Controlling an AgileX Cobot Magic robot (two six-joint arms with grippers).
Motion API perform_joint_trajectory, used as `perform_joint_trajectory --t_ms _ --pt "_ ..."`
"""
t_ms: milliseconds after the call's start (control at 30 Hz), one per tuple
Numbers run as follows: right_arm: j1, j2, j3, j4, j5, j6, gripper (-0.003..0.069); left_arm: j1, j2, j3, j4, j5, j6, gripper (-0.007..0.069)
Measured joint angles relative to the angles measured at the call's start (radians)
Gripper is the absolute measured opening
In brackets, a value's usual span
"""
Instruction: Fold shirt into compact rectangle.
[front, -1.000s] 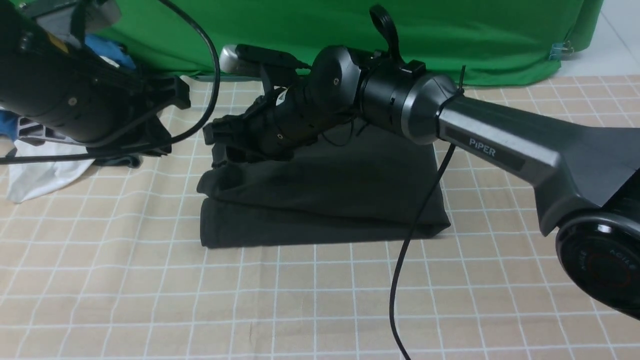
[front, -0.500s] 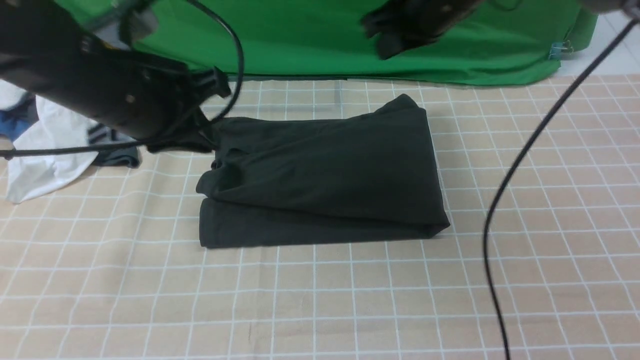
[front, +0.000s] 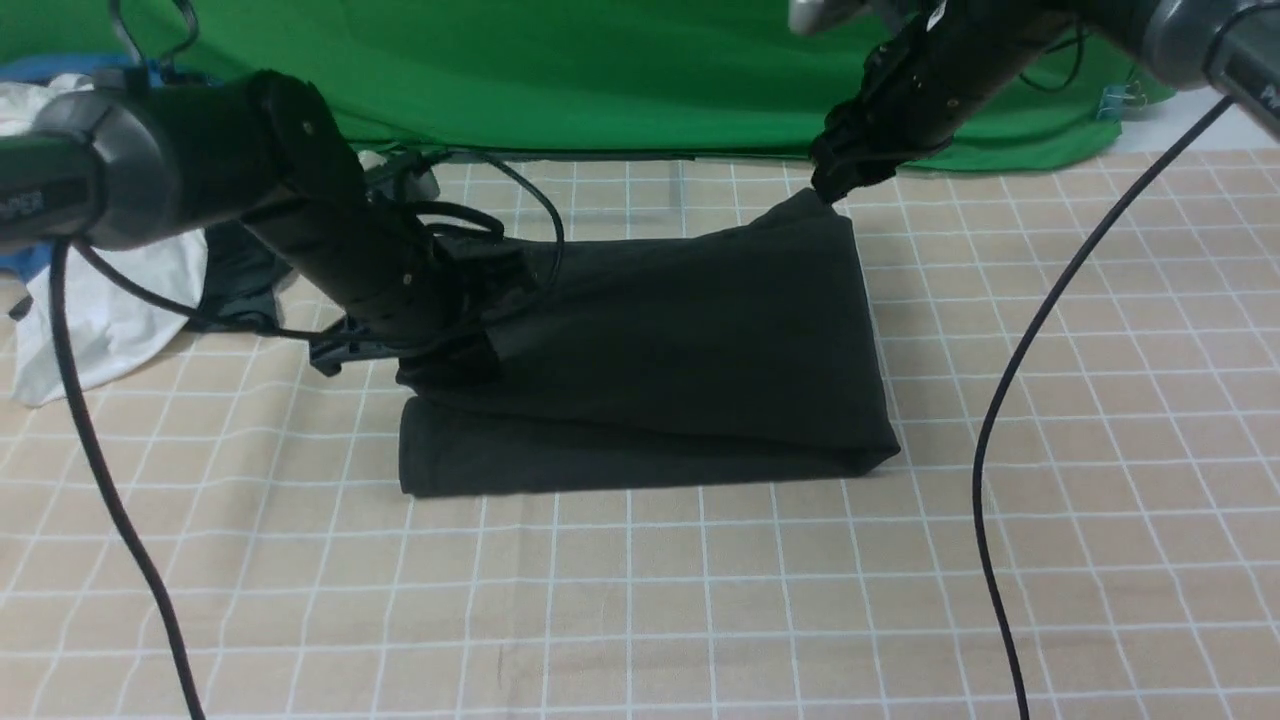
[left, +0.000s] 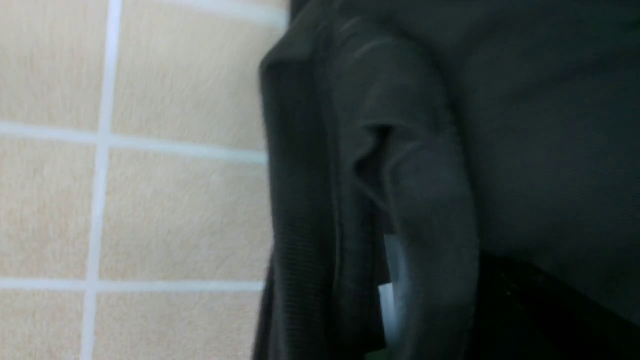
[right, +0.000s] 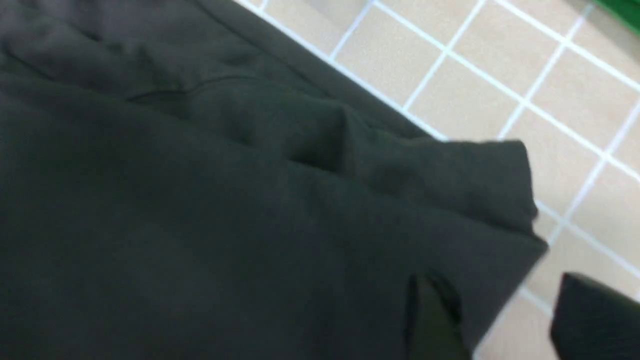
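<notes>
The black shirt lies folded in a rough rectangle on the checked tablecloth, its upper layer skewed over the lower one. My left gripper sits low at the shirt's left edge and is shut. The left wrist view shows the ribbed collar with a sliver of white label beside a dark finger. Whether cloth is pinched there is hidden. My right gripper stands open at the shirt's far right corner. One finger hovers above the cloth, the other over the tablecloth.
A white garment and a dark grey one lie at the left behind my left arm. A green backdrop closes the far side. A black cable hangs down on the right over the tablecloth.
My right arm, which lay across the shirt, lifted away and came to the far right corner. My left arm swung in from the left to the shirt's left edge. The shirt kept its shape.
</notes>
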Motion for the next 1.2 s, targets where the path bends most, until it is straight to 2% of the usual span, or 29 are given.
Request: perform_joint_trajectory --t_ms 133,300,800,900,933,967,1000,1100,1200 --pt "0.015 0.047 0.0 0.0 -0.094 -0.054 0.0459 0.0 0.002 0.055 0.001 -0.048 -0.008 0.0013" --pt "0.029 0.077 0.0 0.001 -0.175 -0.099 0.0468 0.0 -0.008 0.083 0.0 -0.081 -0.01 0.0013" --pt "0.052 0.119 0.0 -0.047 -0.13 -0.222 0.0456 0.0 -0.01 0.089 -0.002 -0.096 -0.011 0.0013" --pt "0.054 0.123 0.0 -0.065 -0.122 -0.275 0.032 0.0 -0.01 0.089 -0.002 -0.096 -0.011 0.0013" --pt "0.057 0.123 0.0 -0.079 -0.121 -0.286 0.0225 0.0 -0.01 0.089 -0.002 -0.096 -0.011 0.0013" --pt "0.057 0.123 0.0 -0.083 -0.121 -0.286 0.0208 0.0 -0.01 0.089 -0.002 -0.096 -0.011 0.0013" --pt "0.06 0.123 0.0 -0.094 -0.121 -0.287 0.0103 0.0 -0.01 0.089 -0.002 -0.096 -0.011 0.0013" --pt "0.062 0.123 0.0 -0.104 -0.121 -0.289 0.0042 0.0 -0.01 0.089 -0.002 -0.096 -0.011 0.0013" --pt "0.063 0.12 -0.001 -0.108 -0.126 -0.289 0.0037 0.0 -0.01 0.089 -0.002 -0.096 -0.011 0.0013"
